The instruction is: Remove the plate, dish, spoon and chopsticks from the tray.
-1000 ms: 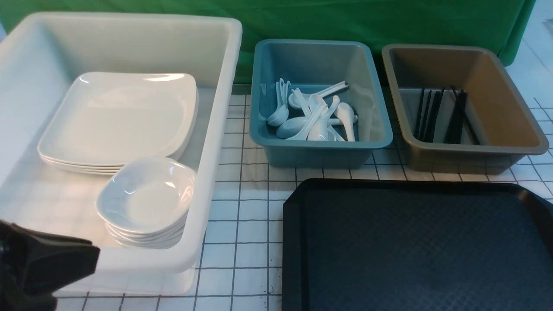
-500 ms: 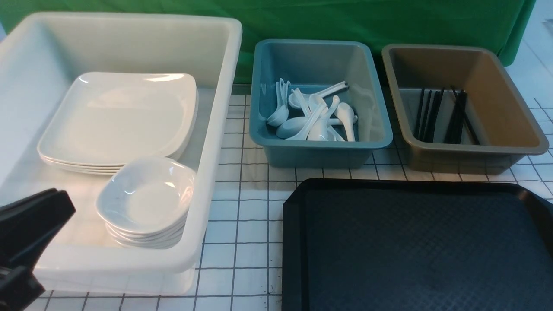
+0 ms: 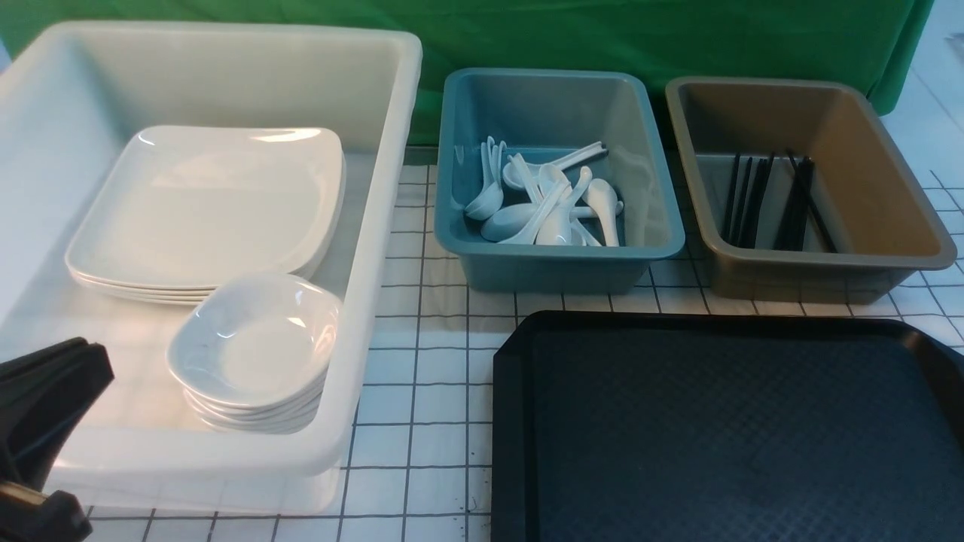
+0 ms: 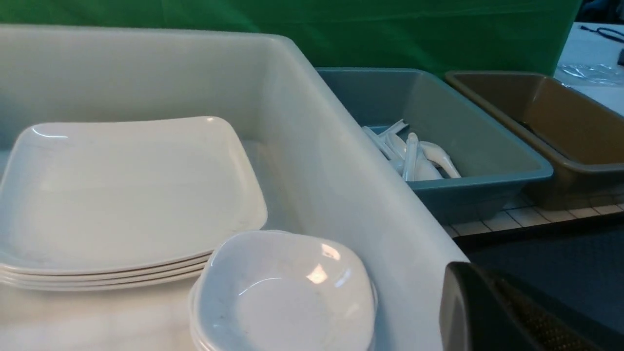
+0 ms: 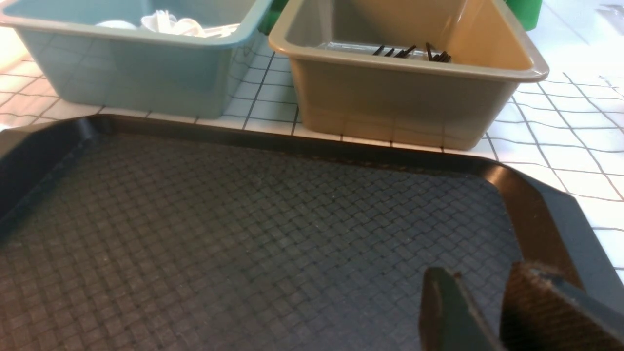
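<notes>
Left gripper [image 3: 45, 421] sits clenched and empty at the near-left corner of the front view, in front of the white tub [image 3: 376, 226]. A second ago it reached further right across the tub's near wall; half a second ago it had swung back toward the left edge, and now it sits slightly further left. Right gripper [image 5: 482, 312] is out of the front view; its wrist camera shows it low over the tray [image 3: 723, 429] with a gap between the fingers and nothing in them.

Nothing else has shifted — the tray lies bare on the gridded worktop [image 3: 422, 354], as it did a second ago. Inside the white tub the plate [image 3: 203, 203] tops a stack of like plates, and the dish [image 3: 252, 342] tops a stack of small deep dishes just in front of it. A spoon [image 3: 602, 207] lies among the heap of white spoons in the blue tub [image 3: 557, 260]. Black chopsticks [image 3: 776, 199] lie in two loose bundles in the brown tub [image 3: 813, 275] — all as before.
</notes>
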